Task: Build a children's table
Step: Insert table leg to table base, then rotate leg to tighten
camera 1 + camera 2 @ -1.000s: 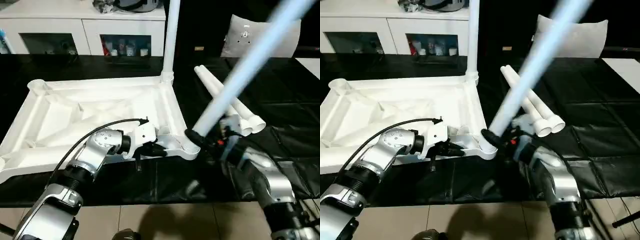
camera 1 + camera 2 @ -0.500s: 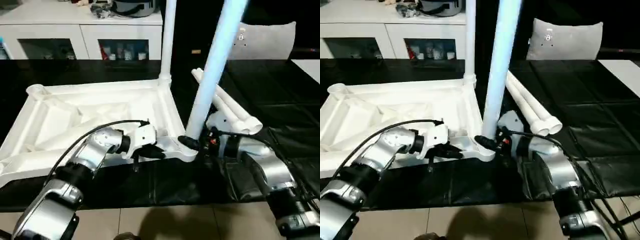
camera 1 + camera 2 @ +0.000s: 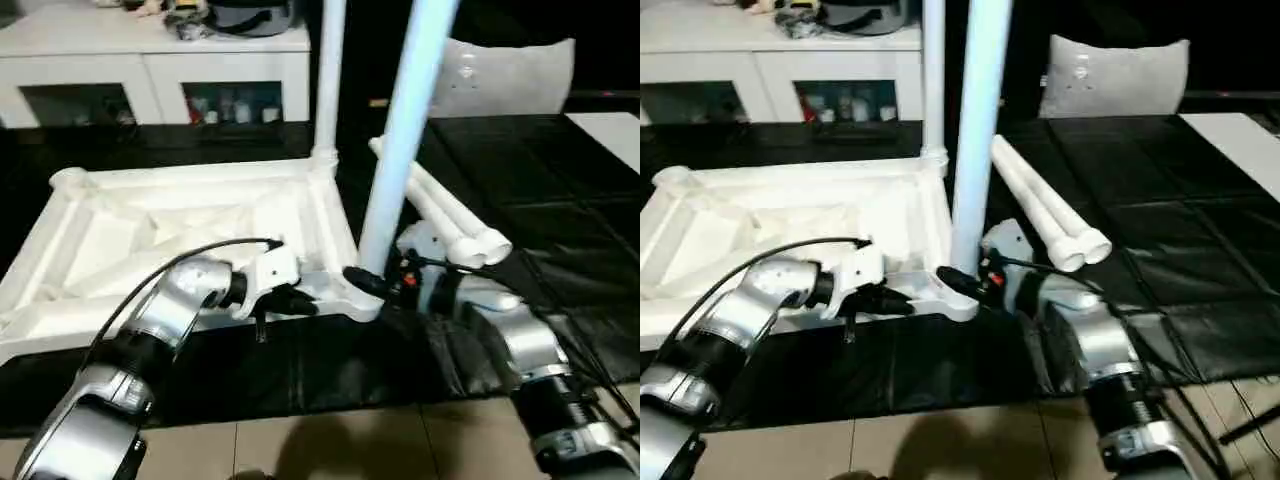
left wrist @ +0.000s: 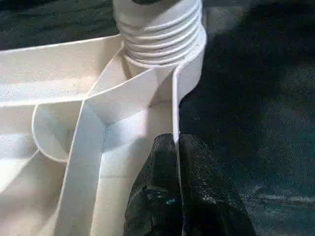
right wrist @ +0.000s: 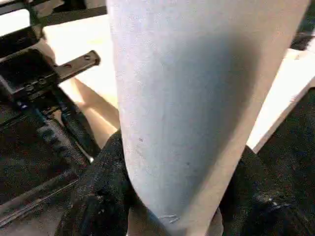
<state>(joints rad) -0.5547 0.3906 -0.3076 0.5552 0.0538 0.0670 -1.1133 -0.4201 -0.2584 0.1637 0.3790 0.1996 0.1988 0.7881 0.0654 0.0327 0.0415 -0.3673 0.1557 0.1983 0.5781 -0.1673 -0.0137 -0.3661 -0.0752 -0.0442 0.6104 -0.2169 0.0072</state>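
Head views: the children's table top lies upside down on the black-sheeted work table, ribbed underside facing up. One white leg stands upright in the far right corner socket. A second leg stands near upright at the near right corner socket, its foot at the socket. The right gripper is clamped around the base of this leg. The left gripper is pinched together on the near rim of the table top, just beside that same corner. Two spare legs lie side by side on the black sheet to the right of the top, touching each other. A white cabinet stands behind the work table. Left wrist view: the black fingers are closed on a thin upright rim wall of the top, with the ribbed round socket just beyond. Right wrist view: the leg sits between the two black fingers, gripped on both sides; the left gripper shows beside it.
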